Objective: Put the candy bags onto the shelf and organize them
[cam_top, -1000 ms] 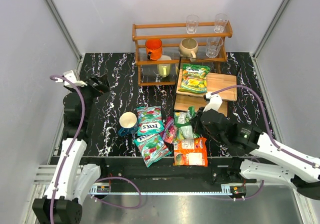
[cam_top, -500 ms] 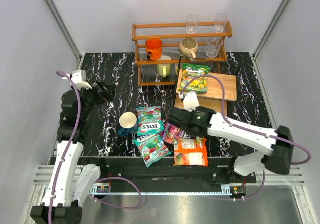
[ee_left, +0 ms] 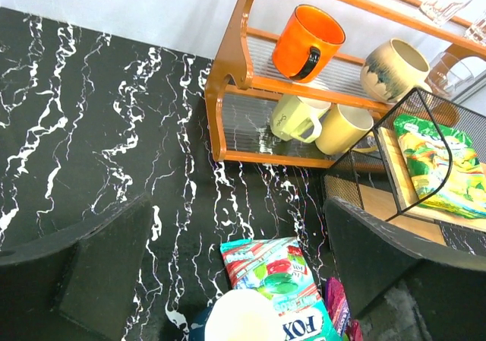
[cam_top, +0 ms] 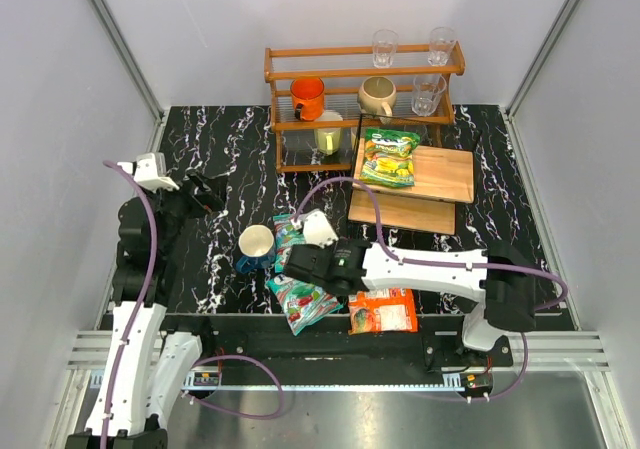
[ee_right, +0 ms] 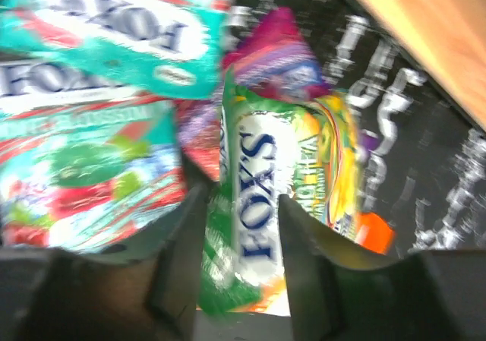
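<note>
On the upper board of the shelf (cam_top: pixel 445 174) lies one green-yellow candy bag (cam_top: pixel 390 158). The rest of the bags are heaped near the front edge: two teal FOX'S bags (cam_top: pixel 288 231) (cam_top: pixel 306 305), an orange one (cam_top: pixel 383 311), and others hidden under my right arm. My right gripper (cam_top: pixel 296 265) reaches left over the heap. In the right wrist view this gripper (ee_right: pixel 241 212) is open, its fingers either side of a green-yellow bag (ee_right: pixel 262 166), with purple (ee_right: pixel 277 52) and teal (ee_right: pixel 114 22) bags beside it. My left gripper (cam_top: pixel 205 194) (ee_left: pixel 235 265) hangs open and empty above the table, left of the pile.
A blue-and-cream mug (cam_top: pixel 256 247) stands just left of the teal bags. The orange-brown rack (cam_top: pixel 360 99) with cups and glasses is at the back, beside the shelf. The lower shelf board (cam_top: pixel 405 212) is bare. A black wire frame (ee_left: pixel 425 128) stands by the rack.
My right arm has swung from the right side leftward across the candy heap, and its jaws have parted from shut. My left arm has shifted only slightly.
</note>
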Controlling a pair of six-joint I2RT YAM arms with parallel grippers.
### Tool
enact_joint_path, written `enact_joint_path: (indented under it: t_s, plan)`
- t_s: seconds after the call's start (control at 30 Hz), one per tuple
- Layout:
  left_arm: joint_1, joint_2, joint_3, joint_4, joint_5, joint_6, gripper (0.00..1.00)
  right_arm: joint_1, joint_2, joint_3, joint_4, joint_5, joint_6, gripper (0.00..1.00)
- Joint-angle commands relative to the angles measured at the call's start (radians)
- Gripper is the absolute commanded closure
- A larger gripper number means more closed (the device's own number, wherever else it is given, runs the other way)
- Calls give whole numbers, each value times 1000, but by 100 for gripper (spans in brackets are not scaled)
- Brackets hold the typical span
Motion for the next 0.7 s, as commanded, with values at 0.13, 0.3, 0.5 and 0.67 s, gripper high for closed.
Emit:
enact_joint_path:
  t_s: [0.13, 0.3, 0.5, 0.67]
  plan:
    - [-2, -4, -18, 23, 52, -2, 1, 40, -324, -256, 516, -184, -65, 38]
    - [-2, -15, -28, 23, 71, -5, 1, 36, -484, -434, 538, -17, -2, 58]
    - [-2, -22, -44, 26, 101, -34, 1, 34, -514, -575, 638, 28, 38, 100]
    - [-2, -44, -67, 42, 130, -48, 1, 33, -520, -721, 956, 10, -89, 100]
